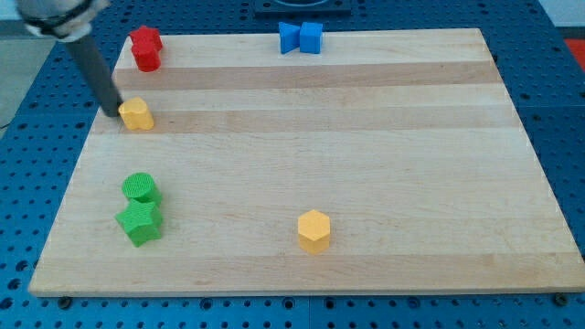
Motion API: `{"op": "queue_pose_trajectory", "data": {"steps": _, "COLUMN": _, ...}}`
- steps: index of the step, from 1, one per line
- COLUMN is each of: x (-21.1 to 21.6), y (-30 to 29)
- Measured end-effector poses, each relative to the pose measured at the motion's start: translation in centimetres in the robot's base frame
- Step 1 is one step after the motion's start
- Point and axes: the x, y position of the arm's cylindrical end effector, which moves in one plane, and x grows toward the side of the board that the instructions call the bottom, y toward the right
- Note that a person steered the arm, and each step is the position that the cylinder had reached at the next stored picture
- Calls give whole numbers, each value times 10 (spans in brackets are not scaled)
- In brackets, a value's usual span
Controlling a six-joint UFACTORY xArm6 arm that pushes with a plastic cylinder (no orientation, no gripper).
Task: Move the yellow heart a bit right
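Note:
The yellow heart lies on the wooden board near its left edge, toward the view's top. My tip is at the heart's left side, touching or almost touching it. The dark rod slants up to the view's top left corner.
Two red blocks sit just above the heart at the board's top left. Two blue blocks sit at the top edge. A green cylinder and a green star sit at lower left. A yellow hexagon sits at bottom centre.

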Motion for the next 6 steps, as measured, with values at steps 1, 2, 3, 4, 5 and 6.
{"op": "queue_pose_trajectory", "data": {"steps": 1, "x": 2, "y": 90}}
{"op": "queue_pose_trajectory", "data": {"steps": 2, "x": 8, "y": 149}}
{"op": "queue_pose_trajectory", "data": {"steps": 3, "x": -17, "y": 117}}
{"op": "queue_pose_trajectory", "data": {"steps": 4, "x": -24, "y": 39}}
{"op": "queue_pose_trajectory", "data": {"steps": 5, "x": 8, "y": -21}}
{"op": "queue_pose_trajectory", "data": {"steps": 6, "x": 43, "y": 25}}
